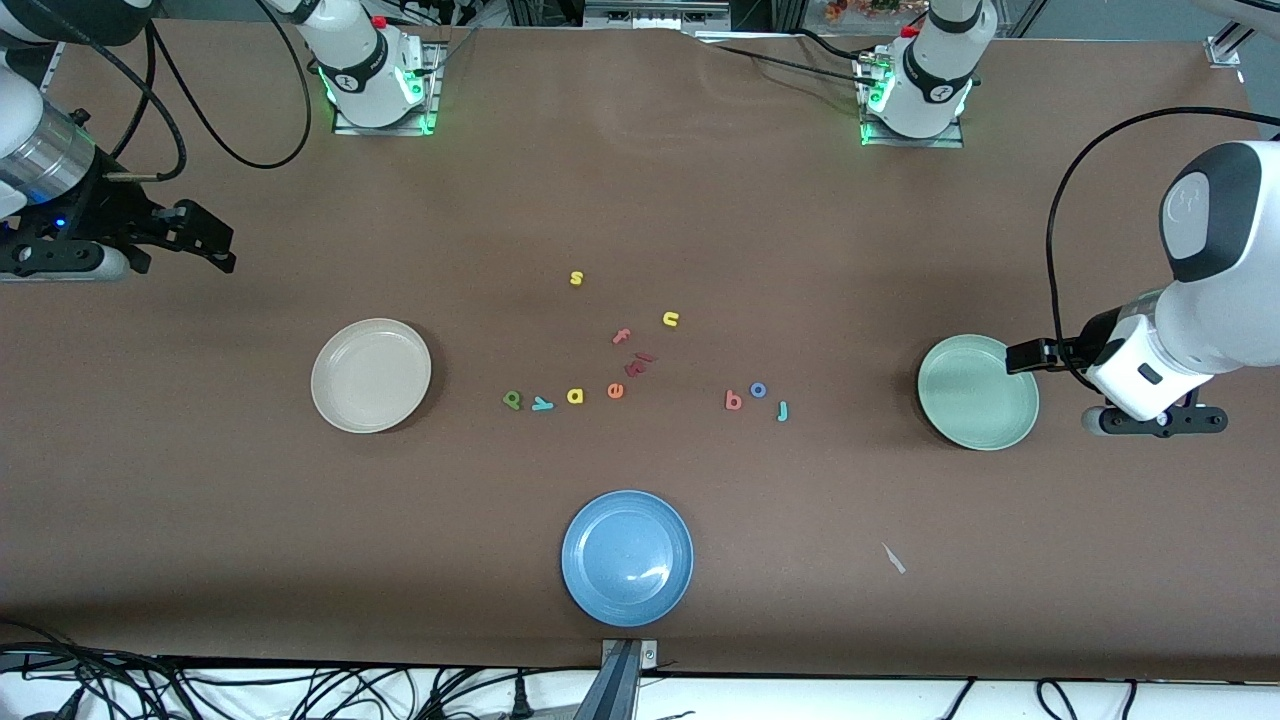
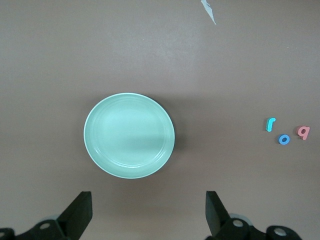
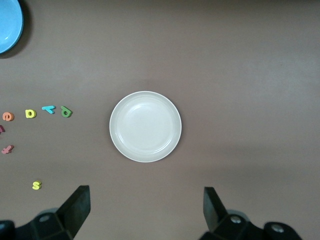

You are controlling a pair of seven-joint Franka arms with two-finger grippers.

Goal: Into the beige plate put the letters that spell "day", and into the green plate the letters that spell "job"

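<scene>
The beige plate lies bare toward the right arm's end of the table. At the left arm's end is the green plate, with nothing in it. A dark green d, teal y and yellow a lie in a row between the plates. A salmon b, blue o and teal j sit closer to the green plate. My left gripper hangs open beside the green plate. My right gripper hangs open over the table's edge.
A blue plate sits nearest the front camera. An orange e lies beside the a. Farther back lie a salmon f, dark red pieces, a yellow n and a yellow s. A scrap of white tape lies on the cloth.
</scene>
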